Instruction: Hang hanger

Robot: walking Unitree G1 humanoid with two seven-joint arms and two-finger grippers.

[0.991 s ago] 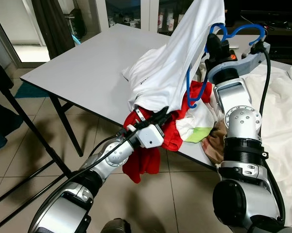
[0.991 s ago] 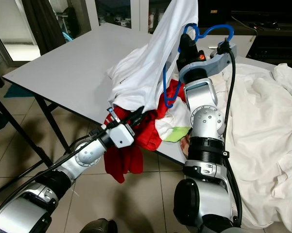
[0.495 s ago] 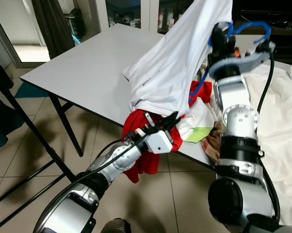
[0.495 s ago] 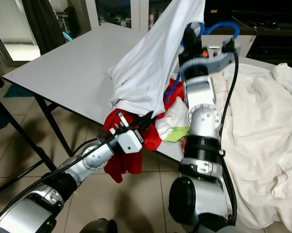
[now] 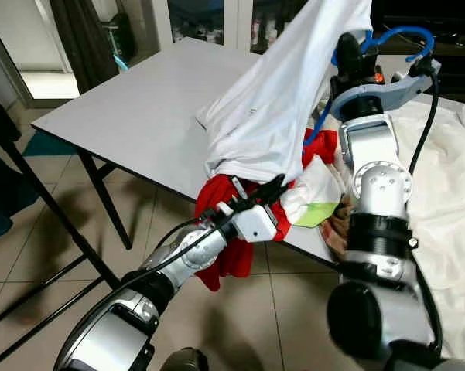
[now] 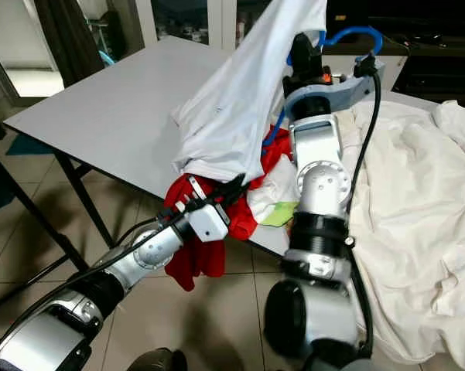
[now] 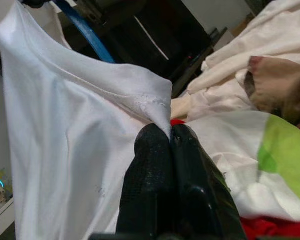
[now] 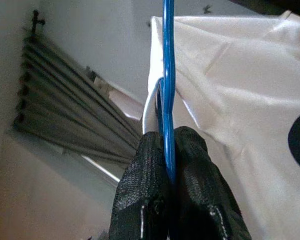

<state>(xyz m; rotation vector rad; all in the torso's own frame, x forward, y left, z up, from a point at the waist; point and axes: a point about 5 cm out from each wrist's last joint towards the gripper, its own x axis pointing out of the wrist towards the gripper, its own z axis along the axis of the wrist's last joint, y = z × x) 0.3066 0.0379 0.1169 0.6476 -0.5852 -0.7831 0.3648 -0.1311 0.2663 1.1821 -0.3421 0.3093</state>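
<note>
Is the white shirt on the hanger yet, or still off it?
Only partly on, it seems: the white shirt drapes over the blue hanger held by the right tool; the left tool pinches its hem.

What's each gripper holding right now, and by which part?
Right gripper clamps the blue hanger by its wire. Left gripper pinches the white shirt at its hem edge.

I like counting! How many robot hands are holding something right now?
2. The left hand pinches the hem of the white shirt low over the table edge. The right hand grips the blue hanger up high.
</note>
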